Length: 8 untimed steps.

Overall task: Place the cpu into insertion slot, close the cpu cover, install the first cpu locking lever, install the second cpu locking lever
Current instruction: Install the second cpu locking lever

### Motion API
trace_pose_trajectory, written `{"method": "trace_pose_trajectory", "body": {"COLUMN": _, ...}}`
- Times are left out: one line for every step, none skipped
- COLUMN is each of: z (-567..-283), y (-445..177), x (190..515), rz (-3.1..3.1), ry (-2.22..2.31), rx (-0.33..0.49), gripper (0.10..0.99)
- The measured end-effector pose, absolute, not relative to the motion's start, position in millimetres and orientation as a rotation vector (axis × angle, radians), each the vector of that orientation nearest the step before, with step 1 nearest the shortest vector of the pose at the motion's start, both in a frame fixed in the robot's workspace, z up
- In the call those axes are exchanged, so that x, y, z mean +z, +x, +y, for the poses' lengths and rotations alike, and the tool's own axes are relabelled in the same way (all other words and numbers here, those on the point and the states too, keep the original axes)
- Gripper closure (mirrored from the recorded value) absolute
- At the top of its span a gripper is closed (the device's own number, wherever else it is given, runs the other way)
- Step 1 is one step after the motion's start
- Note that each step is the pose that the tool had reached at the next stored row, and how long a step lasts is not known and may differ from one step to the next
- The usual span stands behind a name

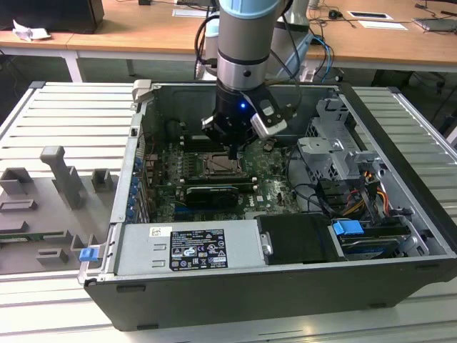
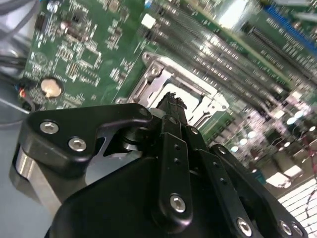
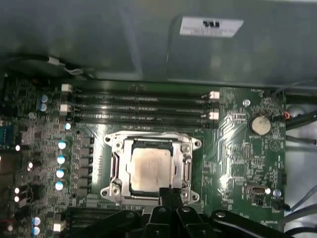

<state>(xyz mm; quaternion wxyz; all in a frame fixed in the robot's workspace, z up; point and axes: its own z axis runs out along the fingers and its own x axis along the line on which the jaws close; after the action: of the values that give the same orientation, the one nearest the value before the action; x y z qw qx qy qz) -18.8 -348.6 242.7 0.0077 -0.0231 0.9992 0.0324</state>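
At the near edge of the cpu cover [image 3: 151, 168], the tool [image 3: 170, 193] is clenched, fingers together, over the cpu [image 3: 148, 168]

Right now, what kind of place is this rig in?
Likely a lab or office workshop set up for PC assembly trials. An open computer case lies on a metal slatted workbench, the arm's claw is over its motherboard, and wooden desks stand behind.
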Motion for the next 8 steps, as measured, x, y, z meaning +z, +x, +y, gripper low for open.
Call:
{"method": "trace_pose_trajectory", "body": {"z": -351.4, "y": -18.8, "x": 241.4, "rz": 3.124, "ry": -0.076, "rx": 0.101, "gripper": 0.980}}
{"method": "trace_pose_trajectory", "body": {"z": -353.0, "y": -18.9, "x": 240.4, "rz": 3.124, "ry": -0.080, "rx": 0.101, "gripper": 0.980}}
{"method": "trace_pose_trajectory", "body": {"z": -355.8, "y": -19.5, "x": 238.8, "rz": 3.124, "ry": -0.086, "rx": 0.102, "gripper": 0.980}}
{"method": "trace_pose_trajectory", "body": {"z": -357.0, "y": -20.6, "x": 238.1, "rz": 3.123, "ry": -0.089, "rx": 0.105, "gripper": 0.980}}
{"method": "trace_pose_trajectory", "body": {"z": -357.6, "y": -22.3, "x": 237.8, "rz": 3.123, "ry": -0.091, "rx": 0.111, "gripper": 0.980}}
{"method": "trace_pose_trajectory", "body": {"z": -358.7, "y": -27.1, "x": 237.5, "rz": 3.123, "ry": -0.094, "rx": 0.121, "gripper": 0.980}}
{"method": "trace_pose_trajectory", "body": {"z": -361.4, "y": -29.0, "x": 237.5, "rz": 3.123, "ry": -0.096, "rx": 0.122, "gripper": 0.980}}
{"method": "trace_pose_trajectory", "body": {"z": -365.8, "y": -30.4, "x": 237.4, "rz": 3.122, "ry": -0.098, "rx": 0.123, "gripper": 0.980}}
